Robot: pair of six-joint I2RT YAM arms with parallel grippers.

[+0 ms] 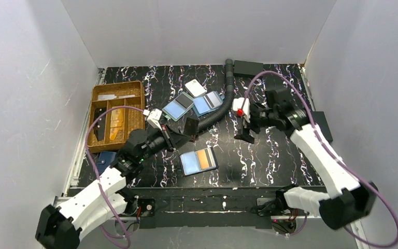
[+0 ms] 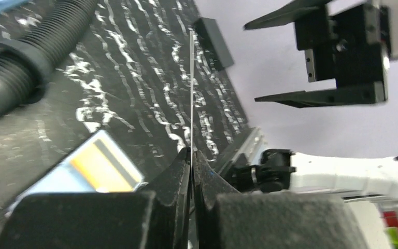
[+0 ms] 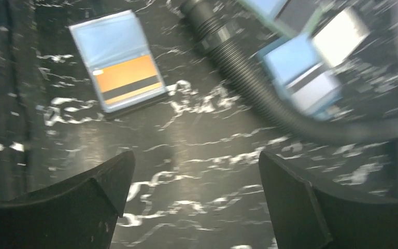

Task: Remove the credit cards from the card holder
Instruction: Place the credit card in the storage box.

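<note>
Left gripper point(image 2: 191, 152) is clenched on a thin black flat panel point(image 1: 190, 126), seen edge-on from the wrist and held above the black white-veined tabletop point(image 1: 269, 155). Pale light-blue card holder point(image 1: 188, 163) and orange plastic card point(image 1: 205, 158) are seen lying together near the front edge, apart from both grippers. Right gripper point(image 3: 196, 158) is released, fingers spread, hovering over tabletop.

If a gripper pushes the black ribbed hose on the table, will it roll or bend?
The black corrugated plastic hose probably flexes rather than shifting stiffly, since it lies in a curve. That curve likely stops it rolling far.
</note>
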